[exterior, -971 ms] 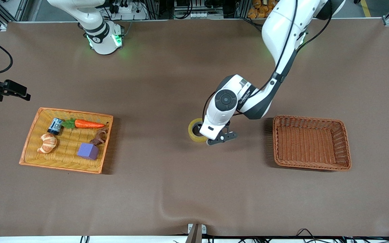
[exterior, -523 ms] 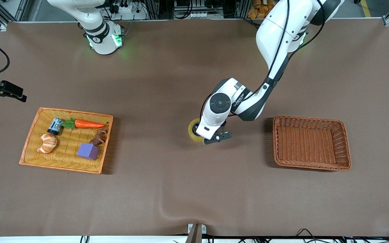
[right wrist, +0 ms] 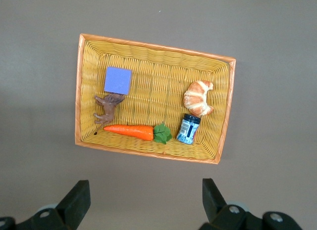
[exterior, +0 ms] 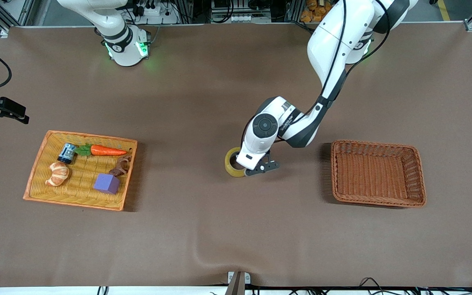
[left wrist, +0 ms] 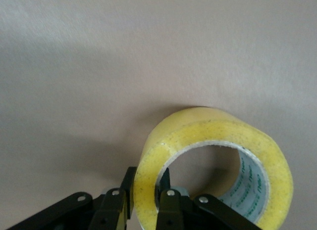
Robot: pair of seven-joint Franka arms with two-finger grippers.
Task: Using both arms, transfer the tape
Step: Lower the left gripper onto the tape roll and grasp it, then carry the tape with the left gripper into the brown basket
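Centrally, the tape rests on the brown table between two baskets, its wall pinched by the closed fingers of the left gripper. Higher, the right gripper waits over the yellow basket, fingers spread wide, empty.

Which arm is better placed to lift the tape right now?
Left. The left gripper is shut on the tape, pinching its wall. The right gripper hangs open over the yellow basket.
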